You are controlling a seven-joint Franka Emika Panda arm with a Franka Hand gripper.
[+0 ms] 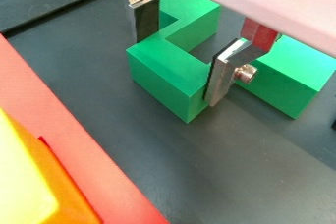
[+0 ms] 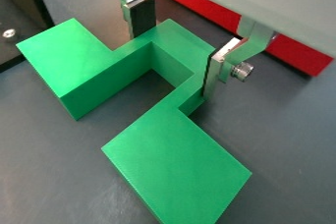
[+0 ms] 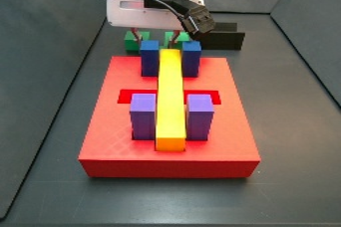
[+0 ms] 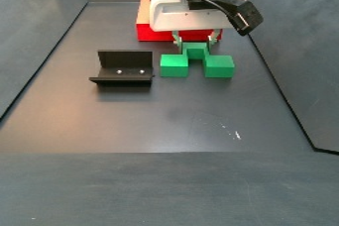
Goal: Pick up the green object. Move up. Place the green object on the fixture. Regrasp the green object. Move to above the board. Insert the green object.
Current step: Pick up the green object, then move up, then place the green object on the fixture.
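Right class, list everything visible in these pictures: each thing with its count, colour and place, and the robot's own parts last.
Notched plastic green object: one, bright green, on the dark floor beside board and fixture.
Thick rectangular board: one, red, on the floor.
Long bar: one, yellow, along the board's middle.
Blocks: two blue, two purple, flanking the bar.
Bracket-like fixture: one, black, beside the green object.
Gripper: one, silver fingers, closed on the green object's middle.

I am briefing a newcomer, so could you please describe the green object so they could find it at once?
Start at the big red board; beside its edge, under the hand, lies the green object on the dark floor. It is the only bright green piece, notched like a bridge, unlike the black fixture nearby.
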